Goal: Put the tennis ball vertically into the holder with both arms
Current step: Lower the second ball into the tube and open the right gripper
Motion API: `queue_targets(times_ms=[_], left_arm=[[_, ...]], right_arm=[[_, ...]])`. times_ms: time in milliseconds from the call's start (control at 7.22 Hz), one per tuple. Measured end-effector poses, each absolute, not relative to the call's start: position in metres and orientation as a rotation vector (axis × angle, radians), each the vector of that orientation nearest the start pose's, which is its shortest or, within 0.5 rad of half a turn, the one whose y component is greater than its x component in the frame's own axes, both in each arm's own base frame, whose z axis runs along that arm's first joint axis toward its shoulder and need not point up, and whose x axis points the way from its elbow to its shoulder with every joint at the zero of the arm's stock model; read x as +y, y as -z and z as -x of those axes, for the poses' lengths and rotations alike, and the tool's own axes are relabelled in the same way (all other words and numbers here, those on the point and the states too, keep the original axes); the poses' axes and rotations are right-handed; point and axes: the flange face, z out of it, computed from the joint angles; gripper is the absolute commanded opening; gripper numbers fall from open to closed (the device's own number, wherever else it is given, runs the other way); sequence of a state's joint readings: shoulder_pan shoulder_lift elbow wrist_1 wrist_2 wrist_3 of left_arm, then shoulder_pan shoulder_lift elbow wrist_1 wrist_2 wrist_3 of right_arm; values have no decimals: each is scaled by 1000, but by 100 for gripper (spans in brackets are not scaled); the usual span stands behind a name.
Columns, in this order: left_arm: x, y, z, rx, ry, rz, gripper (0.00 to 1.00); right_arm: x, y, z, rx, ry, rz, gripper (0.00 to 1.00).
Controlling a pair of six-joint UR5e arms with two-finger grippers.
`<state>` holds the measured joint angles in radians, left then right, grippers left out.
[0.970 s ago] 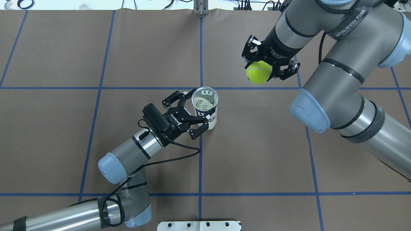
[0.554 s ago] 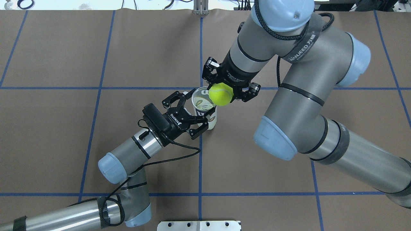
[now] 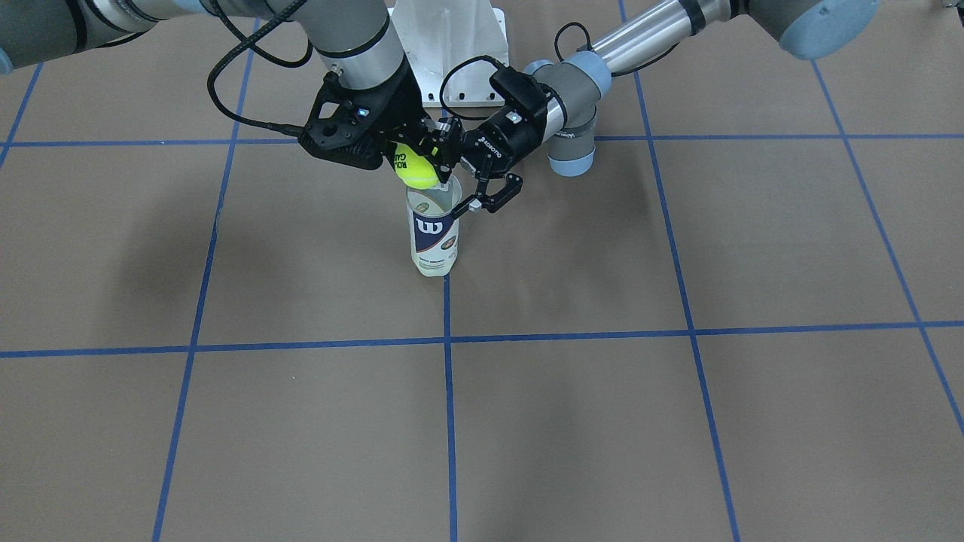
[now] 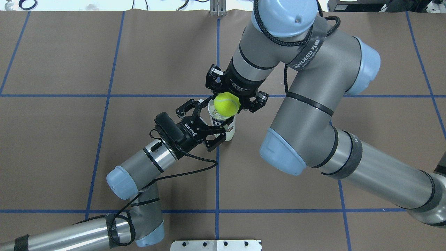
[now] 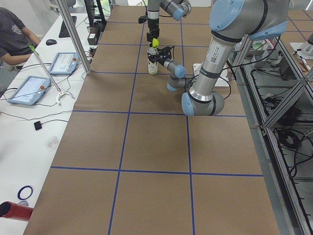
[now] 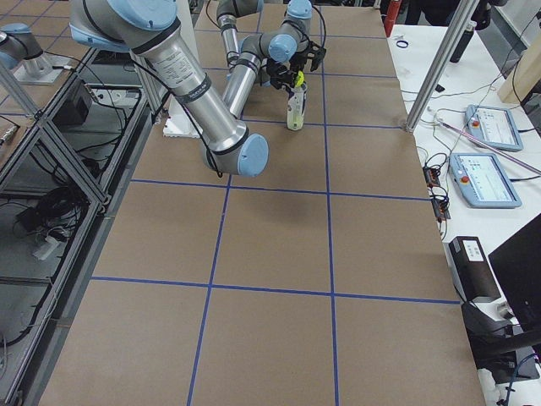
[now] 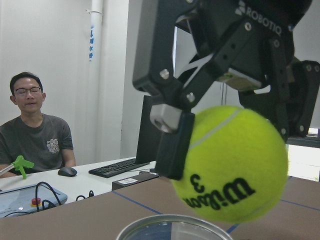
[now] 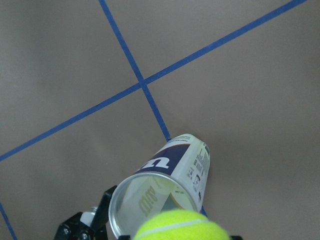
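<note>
Holder: the clear Wilson can stands upright near the middle of the worktop, mouth open. Its foot is just beside one of the blue tape lines.
Tennis ball: yellow-green ball printed "Wilson 3". It hangs right over the can's mouth, and the left wrist view shows its underside just above the rim, not inside. From overhead it covers the far right part of the opening.
Right hand: the right hand points down and is clamped on the ball, one black finger pressed to each side.
Left hand: the left hand comes in sideways, spread wide around the can's upper part but not gripping it.
Right arm: the right arm is bent high above the worktop and reaches in from the right of the overhead view.
Left arm: the left arm lies low and comes in from the near left.
Behind: a person sits at a white desk with a keyboard.
</note>
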<state>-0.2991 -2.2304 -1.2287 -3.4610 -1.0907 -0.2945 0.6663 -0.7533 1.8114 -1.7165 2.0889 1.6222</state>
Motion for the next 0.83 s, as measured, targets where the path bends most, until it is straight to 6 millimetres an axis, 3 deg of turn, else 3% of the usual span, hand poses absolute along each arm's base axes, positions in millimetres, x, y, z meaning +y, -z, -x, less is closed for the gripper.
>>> queue_targets(times_ms=[139, 277, 416, 554, 831], left_arm=[[-361, -243, -563, 1305, -43, -1680, 86], [-361, -244, -563, 1305, -43, -1680, 86], [-361, -244, -563, 1305, -43, -1680, 86], [-361, -244, -563, 1305, -43, -1680, 86], [-361, -244, -563, 1304, -43, -1680, 86]], right_arm=[[-461, -85, 450, -1003, -419, 186, 0], [-463, -87, 454, -1001, -419, 184, 27], [-463, -89, 456, -998, -419, 185, 83], [-462, -91, 458, -994, -418, 187, 98], [-459, -93, 462, -989, -418, 178, 99]])
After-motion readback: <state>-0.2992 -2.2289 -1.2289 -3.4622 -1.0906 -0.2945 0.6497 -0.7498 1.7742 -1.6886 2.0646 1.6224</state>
